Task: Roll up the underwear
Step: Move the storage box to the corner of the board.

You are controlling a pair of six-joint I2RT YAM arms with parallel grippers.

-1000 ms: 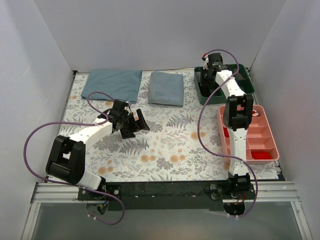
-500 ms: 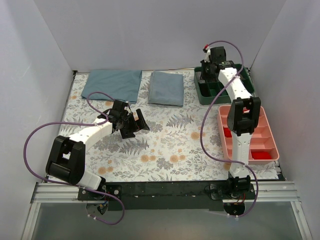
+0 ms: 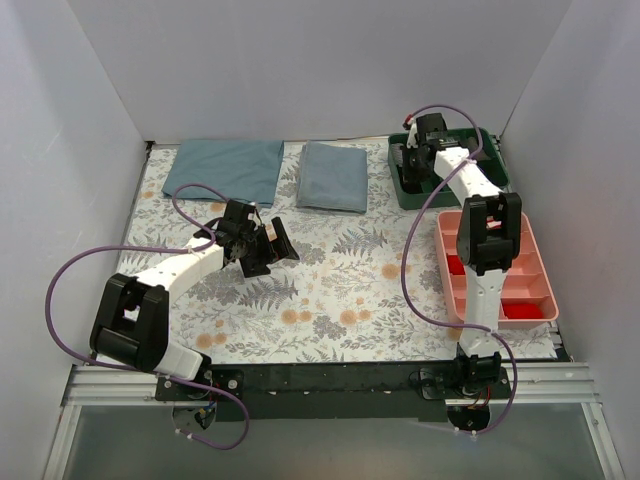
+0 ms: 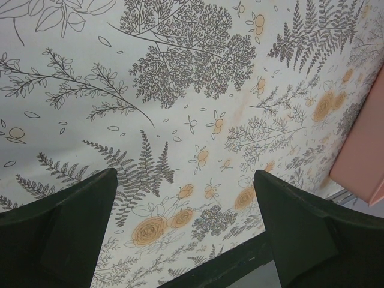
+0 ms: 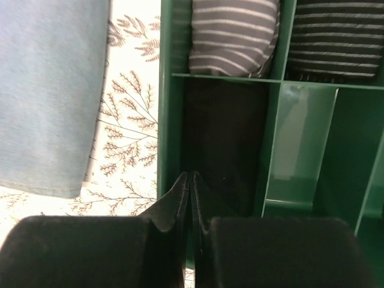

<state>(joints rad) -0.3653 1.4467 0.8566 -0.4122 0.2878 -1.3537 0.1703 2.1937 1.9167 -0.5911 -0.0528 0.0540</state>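
Black fabric [image 5: 225, 138] that looks like the underwear fills the near-left compartment of the green tray [image 5: 165, 120]; no waistband shows. My right gripper [image 5: 191, 175] hovers at that compartment's near-left corner with its fingers pressed together, and no cloth shows between them. In the top view the right gripper [image 3: 410, 160] is over the green tray [image 3: 497, 178] at the back right. My left gripper [image 4: 186, 228] stands wide open above the bare floral mat, left of centre [image 3: 272, 245].
Two striped rolls [image 5: 234, 33] [image 5: 342, 36] fill the tray's far compartments. Two blue-grey folded cloths [image 3: 225, 168] [image 3: 335, 176] lie at the back. A pink tray [image 3: 540, 262] holding red rolls [image 3: 520, 310] stands at the right, under the right arm.
The right wrist shifted slightly back over the green tray and came forward again, its fingers parting a little and shutting. The left arm has not moved.
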